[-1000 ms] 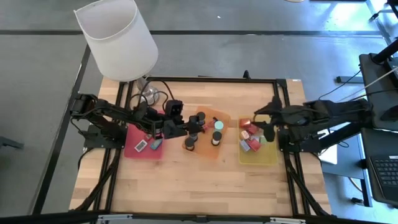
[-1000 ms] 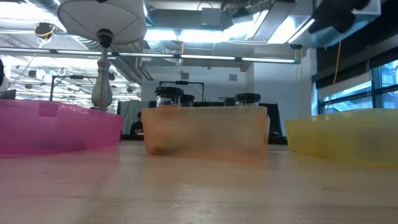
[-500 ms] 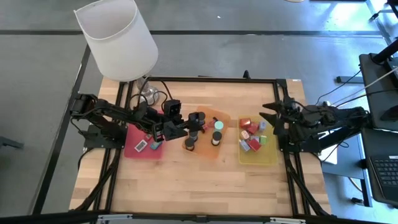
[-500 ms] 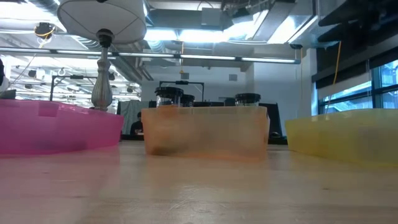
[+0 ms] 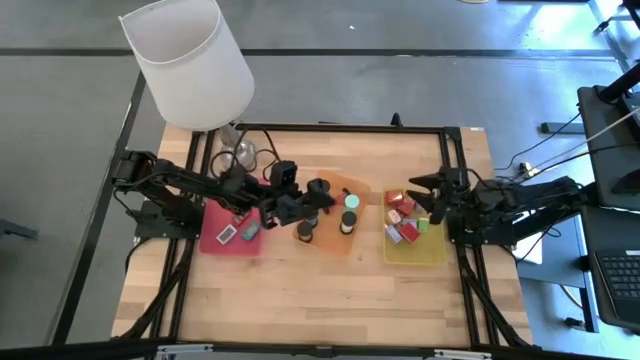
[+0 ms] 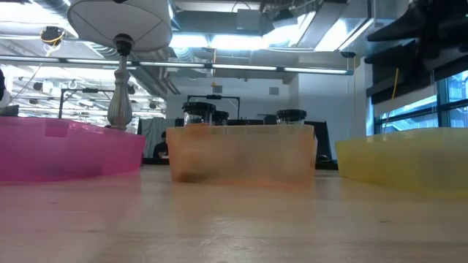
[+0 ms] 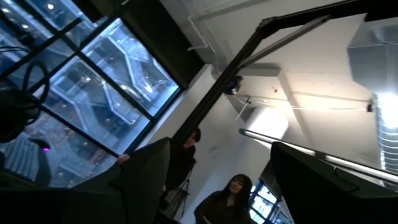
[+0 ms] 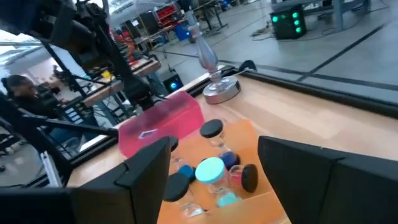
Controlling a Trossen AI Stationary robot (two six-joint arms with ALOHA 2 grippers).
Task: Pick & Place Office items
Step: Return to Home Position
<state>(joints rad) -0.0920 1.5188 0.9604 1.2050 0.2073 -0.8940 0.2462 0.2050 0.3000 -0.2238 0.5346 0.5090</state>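
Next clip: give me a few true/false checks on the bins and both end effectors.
1. In the high view, from the left, stand the pink bin, the orange bin and the yellow bin: true.
2. The right end effector grips an item: false; it is open and empty.
3. The teal-capped item sits in the yellow bin: false; it is in the orange bin.
4. The left end effector is open: true.
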